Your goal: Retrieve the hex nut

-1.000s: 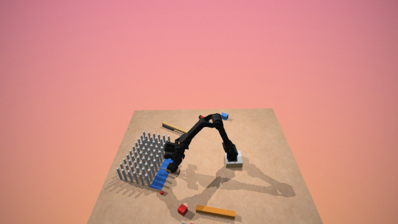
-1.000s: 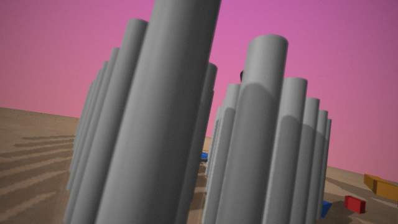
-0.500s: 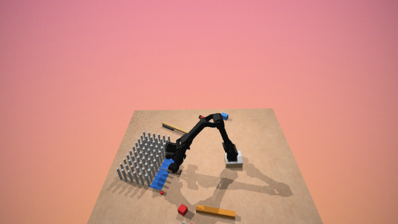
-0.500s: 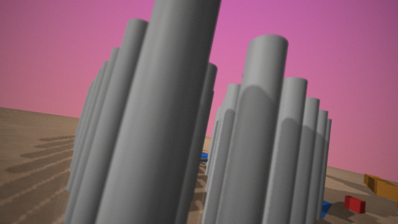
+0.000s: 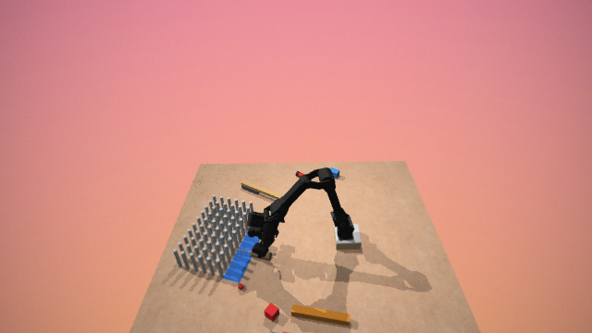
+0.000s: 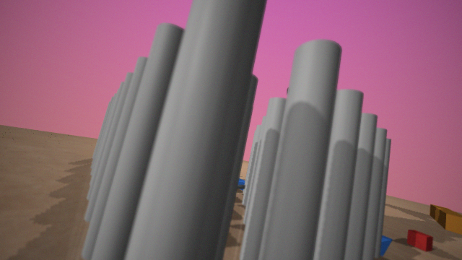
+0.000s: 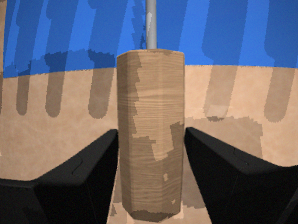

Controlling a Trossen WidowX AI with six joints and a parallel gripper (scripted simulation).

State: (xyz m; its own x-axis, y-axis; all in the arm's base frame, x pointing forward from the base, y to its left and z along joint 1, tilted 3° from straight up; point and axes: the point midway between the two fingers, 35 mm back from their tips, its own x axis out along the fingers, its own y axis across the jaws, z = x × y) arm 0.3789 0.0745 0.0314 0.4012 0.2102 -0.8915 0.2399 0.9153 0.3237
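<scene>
My gripper (image 5: 261, 253) (image 7: 151, 135) is shut on the wooden handle (image 7: 151, 90) of a tool, just outside the strip. The tool's thin grey metal rod (image 5: 244, 251) (image 7: 152, 25) runs from the handle over the blue taped strip (image 5: 238, 268) (image 7: 190, 30) toward the spacers; its far tip is not visible. The grey metal spacers (image 5: 177, 258) (image 6: 202, 108) stand upright in rows beyond the strip. A bit of the blue strip (image 6: 385, 243) shows past them in the exterior view. I cannot make out the hex nut in any view.
A small red piece (image 5: 240, 287) lies by the strip's near end. A red block (image 5: 271, 312) (image 6: 419, 240) and an orange bar (image 5: 320, 314) (image 6: 447, 220) lie nearer the top camera. A yellow and dark stick (image 5: 265, 191) and a blue block (image 5: 335, 173) lie toward the back.
</scene>
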